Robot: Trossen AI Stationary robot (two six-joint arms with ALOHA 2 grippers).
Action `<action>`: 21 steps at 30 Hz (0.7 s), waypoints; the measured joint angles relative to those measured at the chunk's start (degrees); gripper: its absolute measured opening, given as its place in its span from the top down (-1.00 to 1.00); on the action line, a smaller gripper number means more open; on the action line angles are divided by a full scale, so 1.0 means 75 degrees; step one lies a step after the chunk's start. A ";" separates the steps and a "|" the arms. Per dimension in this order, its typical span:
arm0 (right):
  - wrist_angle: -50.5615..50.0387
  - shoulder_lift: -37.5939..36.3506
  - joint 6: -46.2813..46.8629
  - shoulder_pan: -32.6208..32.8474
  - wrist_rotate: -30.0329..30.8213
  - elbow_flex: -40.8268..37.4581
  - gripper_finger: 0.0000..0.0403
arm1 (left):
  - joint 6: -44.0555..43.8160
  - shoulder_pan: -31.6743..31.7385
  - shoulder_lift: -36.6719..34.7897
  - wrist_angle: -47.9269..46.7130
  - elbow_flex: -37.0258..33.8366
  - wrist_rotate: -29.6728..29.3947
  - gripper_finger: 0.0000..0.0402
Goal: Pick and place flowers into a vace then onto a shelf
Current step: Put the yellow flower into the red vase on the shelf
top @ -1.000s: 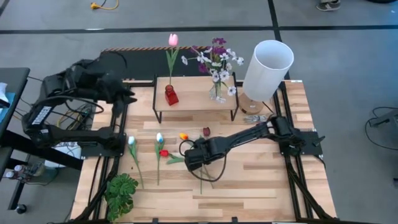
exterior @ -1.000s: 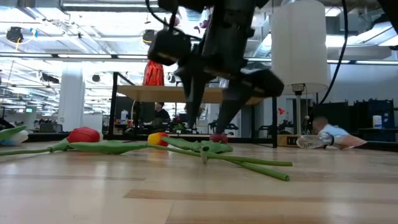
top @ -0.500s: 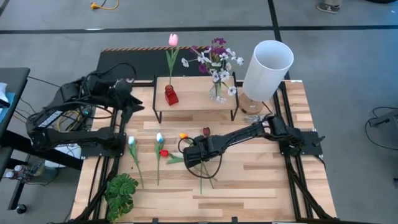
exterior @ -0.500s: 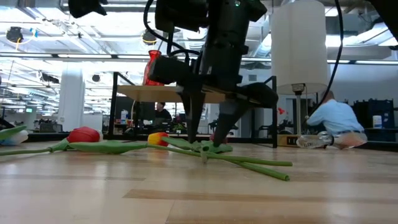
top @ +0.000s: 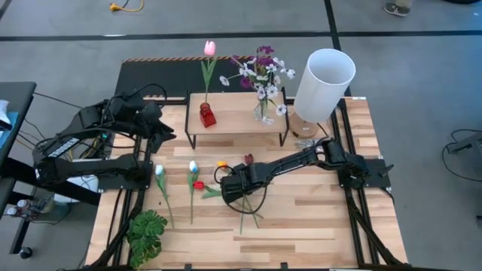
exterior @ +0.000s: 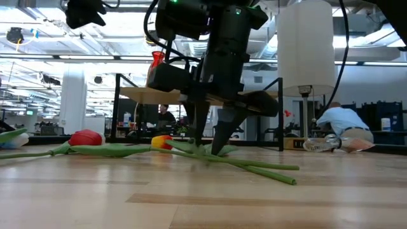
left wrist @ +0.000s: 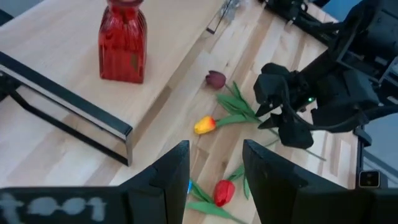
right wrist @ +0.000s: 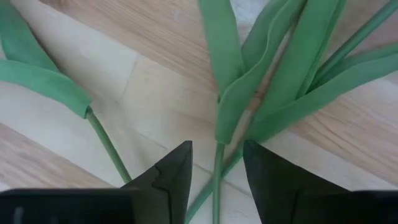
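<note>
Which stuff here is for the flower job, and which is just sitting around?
For the job:
- tulips lying on the table
- red vase
- wooden shelf
- right hand, open over a stem
- left hand, open, waiting near the shelf

Just sitting around:
- leafy plant
- white lamp
- black panel

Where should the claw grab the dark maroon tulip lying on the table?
Probably on the thin green stem just below the leaves, coming straight down from above. The dark maroon tulip lies flat on the table, so its stem is a narrow part open on both sides, while its head is soft. The right claw is already there, fingers open on either side of the stem.
</note>
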 joint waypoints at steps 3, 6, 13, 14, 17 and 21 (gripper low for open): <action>-0.0041 0.0006 -0.0066 0.0001 0.0004 0.0000 0.39 | -0.0051 0.0000 -0.0037 -0.0049 -0.0065 -0.0009 0.32; -0.0067 0.0012 -0.0189 0.0018 0.0096 0.0000 0.49 | -0.0053 0.0000 -0.0033 -0.0024 -0.0068 -0.0023 0.32; -0.0102 0.0023 -0.0208 0.0181 0.0477 -0.0009 0.91 | -0.0039 0.0000 -0.0035 -0.0027 -0.0068 -0.0032 0.32; -0.0101 0.0025 -0.0209 0.0214 0.0541 -0.0009 0.95 | -0.0039 0.0000 -0.0035 -0.0027 -0.0068 -0.0047 0.32; -0.0260 -0.0013 -0.0204 0.0329 0.0796 -0.0010 0.96 | -0.0016 0.0000 -0.0032 -0.0027 -0.0068 -0.0060 0.32; -0.0741 -0.0221 -0.0203 0.0487 0.1125 -0.0006 0.99 | 0.0157 0.0000 -0.0029 -0.0150 -0.0068 -0.0018 0.32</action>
